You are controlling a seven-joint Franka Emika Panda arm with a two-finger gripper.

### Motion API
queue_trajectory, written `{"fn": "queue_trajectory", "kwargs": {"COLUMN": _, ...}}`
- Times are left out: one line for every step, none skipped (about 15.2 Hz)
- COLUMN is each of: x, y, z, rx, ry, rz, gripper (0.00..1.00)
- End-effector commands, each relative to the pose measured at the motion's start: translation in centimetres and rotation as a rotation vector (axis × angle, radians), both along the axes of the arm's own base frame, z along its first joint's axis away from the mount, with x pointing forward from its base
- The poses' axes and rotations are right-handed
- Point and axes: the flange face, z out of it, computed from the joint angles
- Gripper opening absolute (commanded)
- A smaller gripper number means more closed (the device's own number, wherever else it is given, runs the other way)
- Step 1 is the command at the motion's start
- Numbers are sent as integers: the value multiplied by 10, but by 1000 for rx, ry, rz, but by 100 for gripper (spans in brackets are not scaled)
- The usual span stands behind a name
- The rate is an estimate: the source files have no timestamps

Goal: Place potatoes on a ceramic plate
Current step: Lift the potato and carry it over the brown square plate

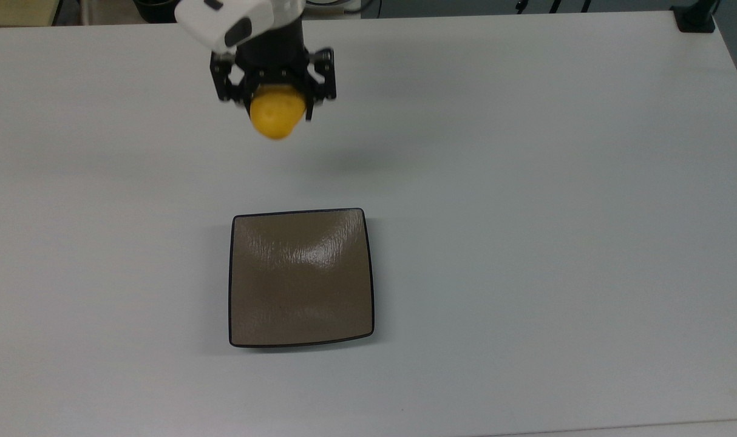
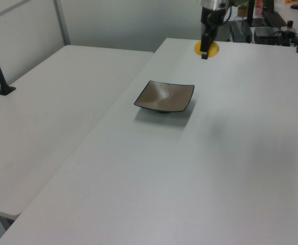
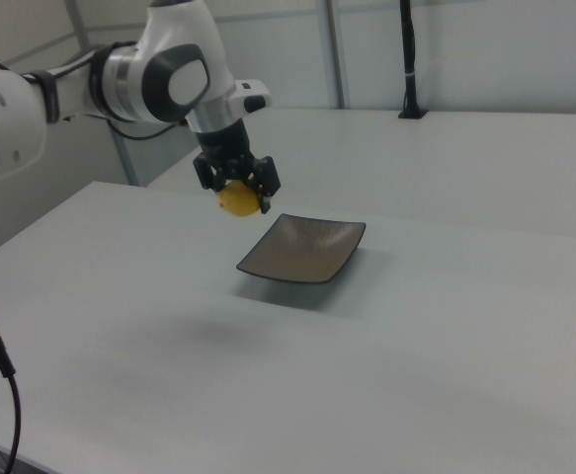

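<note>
The gripper (image 1: 275, 103) is clamped around the yellow potato (image 1: 275, 115), holding it in the air above the white table (image 1: 526, 182), with the potato's lower end poking out below the fingers. In the top view it hangs beyond the far edge of the square brown ceramic plate (image 1: 302, 278), apart from it. In the right view the potato (image 3: 236, 200) sits left of the plate (image 3: 302, 249), which lies bare on the table

Potato (image 1: 275, 118) in the hand (image 1: 274, 97), above the table (image 1: 526, 182); plate (image 1: 301, 278) nearer in the top view.
</note>
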Motion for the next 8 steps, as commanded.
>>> {"fn": "queue_trajectory", "kwargs": {"x": 37, "y": -2, "z": -23, "rx": 7, "ry": -114, "rz": 23, "gripper": 0}}
{"fn": "queue_trajectory", "kwargs": {"x": 46, "y": -2, "z": -33, "rx": 7, "ry": -149, "rz": 22, "gripper": 0}}
{"fn": "queue_trajectory", "kwargs": {"x": 53, "y": -4, "z": -42, "rx": 8, "ry": -180, "rz": 20, "gripper": 0}}
{"fn": "queue_trajectory", "kwargs": {"x": 62, "y": -6, "z": -54, "rx": 8, "ry": -208, "rz": 16, "gripper": 0}}
{"fn": "queue_trajectory", "kwargs": {"x": 70, "y": -7, "z": -68, "rx": 8, "ry": -235, "rz": 16, "gripper": 0}}
{"fn": "queue_trajectory", "kwargs": {"x": 76, "y": -6, "z": -78, "rx": 8, "ry": -264, "rz": 17, "gripper": 0}}
{"fn": "queue_trajectory", "kwargs": {"x": 81, "y": -6, "z": -90, "rx": 9, "ry": -281, "rz": 17, "gripper": 0}}
{"fn": "queue_trajectory", "kwargs": {"x": 84, "y": -6, "z": -100, "rx": 13, "ry": -294, "rz": 15, "gripper": 0}}
